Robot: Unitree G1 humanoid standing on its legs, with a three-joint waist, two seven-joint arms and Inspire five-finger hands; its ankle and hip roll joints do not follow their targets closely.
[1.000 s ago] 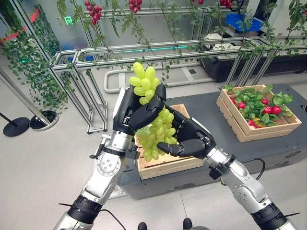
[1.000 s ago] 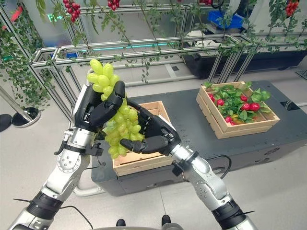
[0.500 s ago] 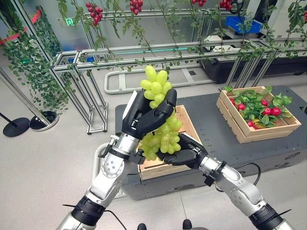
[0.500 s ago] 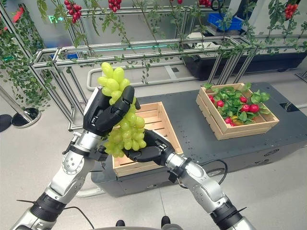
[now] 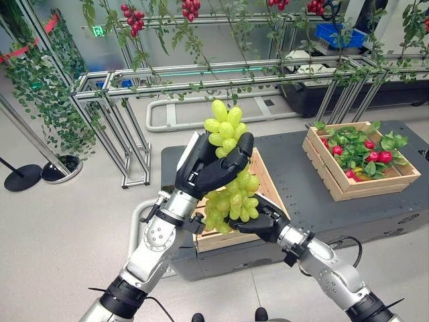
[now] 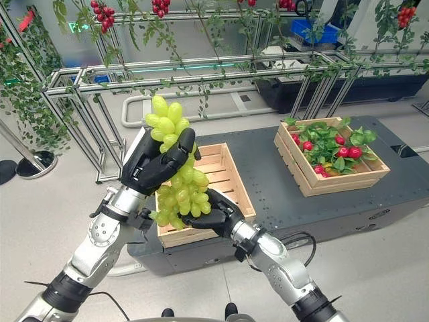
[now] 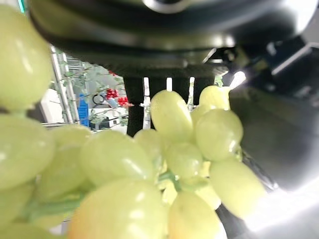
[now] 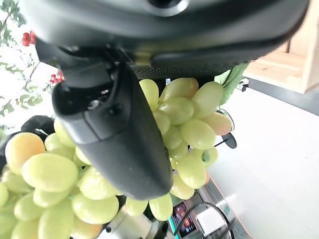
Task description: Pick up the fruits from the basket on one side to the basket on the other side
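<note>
Dark grey tabletop (image 5: 301, 188) on a pale grey floor; metal frames with hanging vines behind. Two wooden crates: near crate (image 6: 231, 184) and far crate (image 5: 335, 181) with leaves and red fruit. One green grape bunch (image 5: 231, 191) held above the near crate. Left hand (image 5: 204, 168) fingers curled round its upper part; right hand (image 5: 258, 221) cupped underneath, thumb (image 8: 119, 134) across the grapes in right wrist view.

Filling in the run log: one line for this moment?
left hand: shut on grape bunch | right hand: cupping bunch from below | bunch: above near crate | far crate: red fruit, leaves
</note>
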